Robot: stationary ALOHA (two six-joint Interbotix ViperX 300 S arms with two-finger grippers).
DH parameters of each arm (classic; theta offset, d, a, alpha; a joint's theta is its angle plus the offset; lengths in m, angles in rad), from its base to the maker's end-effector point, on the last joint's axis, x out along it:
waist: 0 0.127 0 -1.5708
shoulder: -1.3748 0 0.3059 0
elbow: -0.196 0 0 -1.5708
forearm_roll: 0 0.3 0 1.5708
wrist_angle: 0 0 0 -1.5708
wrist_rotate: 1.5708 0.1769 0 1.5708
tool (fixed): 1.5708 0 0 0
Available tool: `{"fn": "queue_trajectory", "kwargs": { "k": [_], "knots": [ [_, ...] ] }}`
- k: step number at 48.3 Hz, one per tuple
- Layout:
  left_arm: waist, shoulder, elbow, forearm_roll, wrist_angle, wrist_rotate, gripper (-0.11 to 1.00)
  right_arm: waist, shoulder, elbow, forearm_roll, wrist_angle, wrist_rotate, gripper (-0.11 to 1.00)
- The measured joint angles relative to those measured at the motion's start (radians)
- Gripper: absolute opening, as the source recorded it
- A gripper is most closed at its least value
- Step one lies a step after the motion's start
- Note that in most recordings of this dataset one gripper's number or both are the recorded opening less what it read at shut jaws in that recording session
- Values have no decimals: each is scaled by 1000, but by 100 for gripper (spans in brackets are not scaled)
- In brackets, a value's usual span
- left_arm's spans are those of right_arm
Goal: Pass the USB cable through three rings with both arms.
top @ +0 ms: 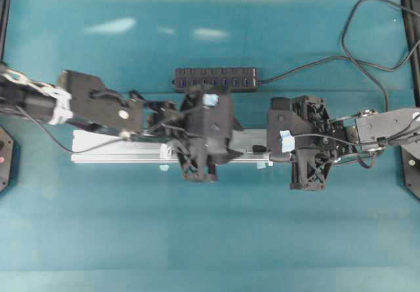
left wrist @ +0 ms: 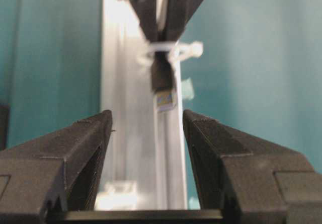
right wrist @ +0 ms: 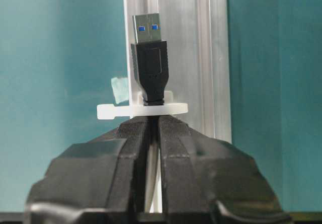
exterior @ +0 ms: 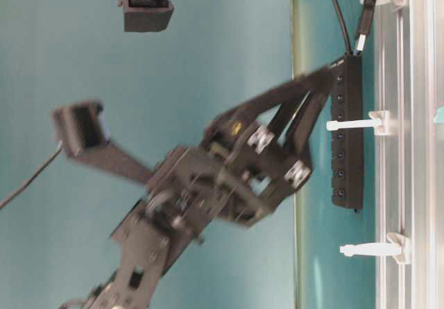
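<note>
The right gripper (right wrist: 150,133) is clamped on the USB cable (right wrist: 149,75) just behind its plug, which pokes through a ring (right wrist: 143,110) mid-frame; the left gripper (left wrist: 147,128) moves agape higher up. The cord looks limp and light, the plug rigid: best taken by the moulded body

From table level the left arm (exterior: 208,184) is smeared with blur, and overhead the left ring on the rail (top: 118,151) still shows.
</note>
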Motion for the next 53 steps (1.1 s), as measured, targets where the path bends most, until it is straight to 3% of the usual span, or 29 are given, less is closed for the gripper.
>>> {"fn": "queue_trajectory", "kwargs": {
  "k": [53],
  "knots": [
    [-5, 144, -83, 0, -63, -17, 57, -5, -2, 2, 5, -28, 0, -9]
  ]
}}
